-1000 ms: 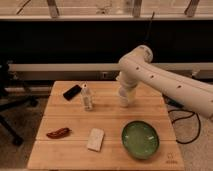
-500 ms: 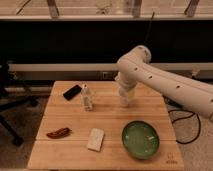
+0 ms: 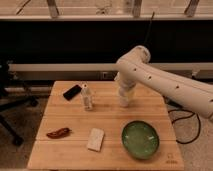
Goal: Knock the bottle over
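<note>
Whitish, the bottle [image 3: 87,97] stands untoppled, the gripper [image 3: 125,97] low over the table [image 3: 65,150], apart from it (clenched or released: cannot tell).

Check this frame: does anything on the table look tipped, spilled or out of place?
Nothing stands out. The bottle stands upright on the wooden table, the green bowl sits level, and the gripper hangs low beside the bottle, apart from it.
</note>
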Robot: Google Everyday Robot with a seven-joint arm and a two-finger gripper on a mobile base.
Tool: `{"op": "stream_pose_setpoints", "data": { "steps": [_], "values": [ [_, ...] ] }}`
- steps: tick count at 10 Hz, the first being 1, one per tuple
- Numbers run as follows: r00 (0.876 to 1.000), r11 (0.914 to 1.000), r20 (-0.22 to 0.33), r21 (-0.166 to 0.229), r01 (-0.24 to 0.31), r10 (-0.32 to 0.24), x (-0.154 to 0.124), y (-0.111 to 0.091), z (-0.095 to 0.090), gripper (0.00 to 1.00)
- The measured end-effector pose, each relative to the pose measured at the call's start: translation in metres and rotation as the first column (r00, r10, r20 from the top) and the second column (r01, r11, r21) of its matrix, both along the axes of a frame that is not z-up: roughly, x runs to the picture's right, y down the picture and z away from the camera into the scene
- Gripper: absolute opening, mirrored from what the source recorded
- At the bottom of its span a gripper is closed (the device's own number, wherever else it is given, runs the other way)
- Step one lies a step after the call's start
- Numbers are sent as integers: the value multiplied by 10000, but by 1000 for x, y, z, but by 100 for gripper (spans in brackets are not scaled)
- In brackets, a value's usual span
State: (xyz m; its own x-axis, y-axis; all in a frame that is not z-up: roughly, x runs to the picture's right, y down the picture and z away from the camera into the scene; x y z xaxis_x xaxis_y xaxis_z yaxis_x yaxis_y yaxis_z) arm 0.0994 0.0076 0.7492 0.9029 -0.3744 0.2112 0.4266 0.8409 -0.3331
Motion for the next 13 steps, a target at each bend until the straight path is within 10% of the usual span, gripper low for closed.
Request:
{"op": "stream_pose_setpoints", "data": {
  "steps": [6, 13],
  "values": [
    [9960, 9978, 784, -463, 473, -436, -48, 2, 26, 2],
    [9849, 9941, 1525, -580, 913, -816, -100, 1, 44, 0]
  ]
}}
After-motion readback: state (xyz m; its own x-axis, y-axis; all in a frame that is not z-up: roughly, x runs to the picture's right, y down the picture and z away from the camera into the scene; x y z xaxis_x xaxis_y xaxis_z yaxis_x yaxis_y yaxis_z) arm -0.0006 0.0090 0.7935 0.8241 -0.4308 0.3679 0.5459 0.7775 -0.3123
